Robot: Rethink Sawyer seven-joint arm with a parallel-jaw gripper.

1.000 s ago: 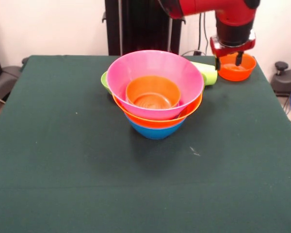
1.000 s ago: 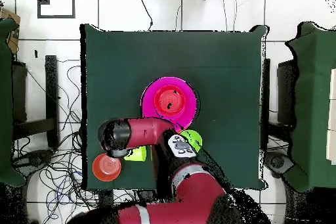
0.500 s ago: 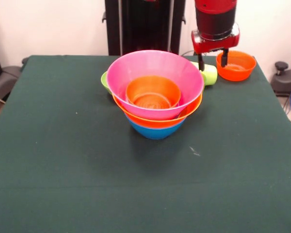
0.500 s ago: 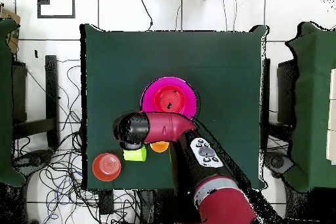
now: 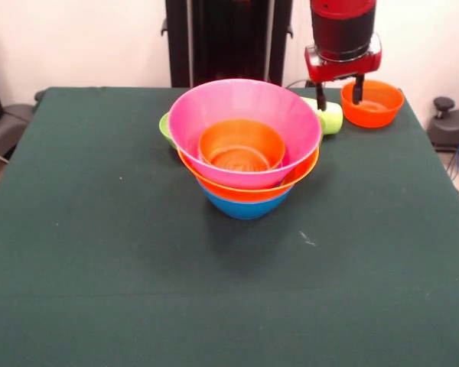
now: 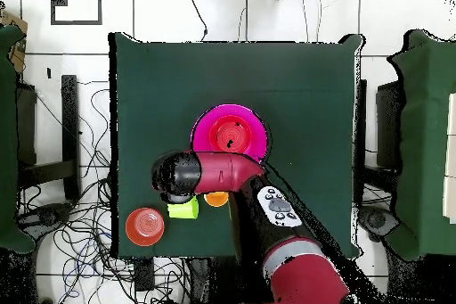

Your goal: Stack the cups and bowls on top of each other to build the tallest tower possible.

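Reading across the front view from the left, we first meet a green bowl (image 5: 166, 127), only a sliver of it showing behind the tower (image 5: 245, 149), which stands near the middle of the green bench (image 5: 99, 260). The tower is a nest: a blue bowl (image 5: 245, 206) at the bottom, a yellow-orange bowl (image 5: 249, 189) in it, the large pink bowl (image 5: 245, 115) above, and an orange cup (image 5: 241, 145) sitting upright inside the pink one. Just right of the pink rim, toward the far edge, the lime-yellow cup (image 5: 329, 116) lies on its side, partly hidden by the tower. The gripper (image 5: 338, 93) hangs above that cup, its jaws spread apart and empty, one finger on each side of the cup's closed end and not touching it as far as we can tell. Farthest right, a small orange bowl (image 5: 372, 103) rests alone near the bench corner. We judge that the step in hand is lining up on the lime-yellow cup for a pick. The next move calls for a descent until the jaws straddle the cup's wall, then a firm close; because the cup lies on its side, it could roll away, and it will need turning upright before it goes into the orange cup on the tower.
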